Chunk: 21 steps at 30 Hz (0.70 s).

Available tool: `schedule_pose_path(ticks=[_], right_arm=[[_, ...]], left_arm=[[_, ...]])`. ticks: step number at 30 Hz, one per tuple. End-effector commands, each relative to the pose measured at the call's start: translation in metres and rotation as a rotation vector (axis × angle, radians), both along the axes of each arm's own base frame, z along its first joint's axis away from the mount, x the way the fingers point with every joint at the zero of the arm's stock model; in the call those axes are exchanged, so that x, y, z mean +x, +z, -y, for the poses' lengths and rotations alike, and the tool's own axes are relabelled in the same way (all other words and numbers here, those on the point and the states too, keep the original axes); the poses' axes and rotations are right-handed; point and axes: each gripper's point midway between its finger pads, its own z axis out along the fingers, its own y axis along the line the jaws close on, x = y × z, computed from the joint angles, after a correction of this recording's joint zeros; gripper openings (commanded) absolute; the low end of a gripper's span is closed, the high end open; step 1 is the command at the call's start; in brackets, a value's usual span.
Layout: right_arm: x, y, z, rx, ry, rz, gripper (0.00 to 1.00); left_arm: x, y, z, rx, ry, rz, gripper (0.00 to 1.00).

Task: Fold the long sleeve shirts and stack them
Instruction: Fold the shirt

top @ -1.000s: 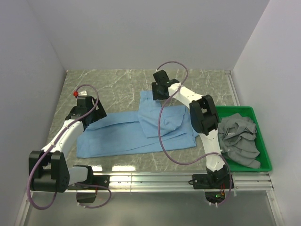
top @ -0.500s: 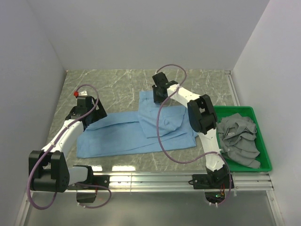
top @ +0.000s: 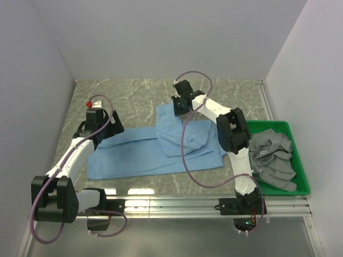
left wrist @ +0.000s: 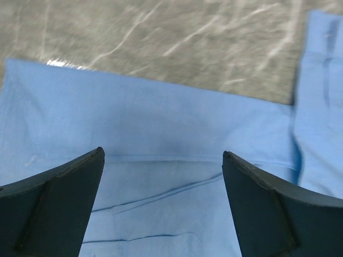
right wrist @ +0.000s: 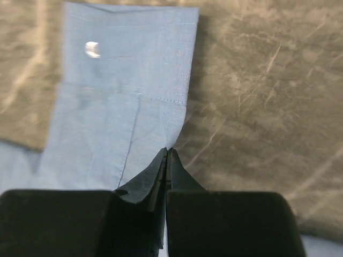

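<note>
Left end effector (left wrist: 162,155): spread wide, nothing between its two dark fingers (left wrist: 59,203). It hangs over the left part of the shirt, not touching it as far as the wrist view shows.

Plain light blue long sleeve shirt of thin cloth (top: 139,155): lies flat on the bench, directly under the left end effector. It reaches from there to a point below the right end effector. Its far edge runs just ahead of the left fingertips.

Grey marble-patterned bench (top: 128,101): bare beyond the left end effector and to the right of the right one.

Blue sleeve (top: 171,131): lies across the shirt's body and runs up to the right end effector.

Right end effector (right wrist: 167,151): fingers pressed together, tips at the right edge of the sleeve. Whether cloth is caught between them cannot be told.

Sleeve cuff (right wrist: 128,53): flat on the bench just ahead and left of the right fingertips. It has a stitched seam and a small white button (right wrist: 92,49).

Green plastic tray (top: 304,184): well to the right of the right end effector, holding crumpled grey cloths (top: 273,155).
</note>
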Motion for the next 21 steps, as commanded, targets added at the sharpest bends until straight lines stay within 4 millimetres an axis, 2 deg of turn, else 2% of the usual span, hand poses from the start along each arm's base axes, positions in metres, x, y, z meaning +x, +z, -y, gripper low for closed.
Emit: schedule_pose_path(ticks=[1, 2, 4, 5, 6, 7, 8, 9, 10, 11, 12, 13, 14, 15, 16, 17, 18, 20, 21], right_arm=[[-0.003, 0.114, -0.024, 0.116, 0.121, 0.221, 0.00], [-0.010, 0.136, -0.025, 0.118, 0.150, 0.264, 0.00], [-0.030, 0.145, -0.029, 0.101, 0.190, 0.282, 0.00], [-0.039, 0.166, -0.028, 0.107, 0.212, 0.325, 0.00], [-0.055, 0.162, -0.032, 0.098, 0.244, 0.316, 0.00], [-0.064, 0.166, -0.032, 0.097, 0.260, 0.327, 0.00], [-0.077, 0.186, -0.031, 0.108, 0.291, 0.368, 0.00], [-0.090, 0.180, -0.030, 0.095, 0.315, 0.355, 0.00], [-0.105, 0.183, -0.035, 0.097, 0.353, 0.363, 0.00], [-0.119, 0.201, -0.033, 0.105, 0.387, 0.409, 0.00], [-0.131, 0.191, -0.030, 0.093, 0.401, 0.393, 0.00], [-0.147, 0.194, -0.035, 0.085, 0.455, 0.415, 0.00], [-0.160, 0.210, -0.032, 0.088, 0.485, 0.462, 0.00], [-0.173, 0.200, -0.030, 0.074, 0.516, 0.451, 0.00], [-0.184, 0.201, -0.030, 0.074, 0.546, 0.461, 0.00], [-0.203, 0.212, -0.031, 0.080, 0.603, 0.501, 0.00], [-0.218, 0.201, -0.029, 0.077, 0.652, 0.475, 0.00], [-0.250, 0.201, -0.031, 0.091, 0.770, 0.471, 0.00], [-0.260, 0.188, -0.026, 0.074, 0.789, 0.434, 0.00]], left_arm=[[0.010, 0.042, 0.018, -0.042, -0.114, 0.169, 0.98], [0.010, 0.053, 0.020, -0.049, -0.125, 0.204, 0.99], [0.009, 0.068, 0.026, -0.066, -0.158, 0.240, 0.99], [0.011, 0.084, 0.028, -0.061, -0.178, 0.276, 0.99], [0.011, 0.092, 0.030, -0.058, -0.196, 0.288, 0.99], [0.010, 0.097, 0.031, -0.055, -0.213, 0.292, 0.99], [0.009, 0.115, 0.037, -0.054, -0.262, 0.330, 0.99], [0.008, 0.124, 0.040, -0.052, -0.289, 0.350, 0.99], [0.006, 0.131, 0.044, -0.056, -0.317, 0.361, 0.99], [0.002, 0.149, 0.053, -0.066, -0.377, 0.406, 0.99], [-0.002, 0.159, 0.061, -0.080, -0.424, 0.432, 0.99], [-0.006, 0.170, 0.068, -0.087, -0.471, 0.465, 0.99], [-0.019, 0.180, 0.086, -0.130, -0.567, 0.491, 0.99], [-0.025, 0.186, 0.093, -0.142, -0.609, 0.506, 0.99], [-0.031, 0.189, 0.100, -0.148, -0.649, 0.515, 0.99], [-0.042, 0.193, 0.107, -0.158, -0.692, 0.522, 0.99], [-0.052, 0.195, 0.117, -0.178, -0.748, 0.524, 0.99], [-0.068, 0.195, 0.122, -0.190, -0.789, 0.531, 0.99], [-0.077, 0.193, 0.127, -0.208, -0.825, 0.529, 0.99]])
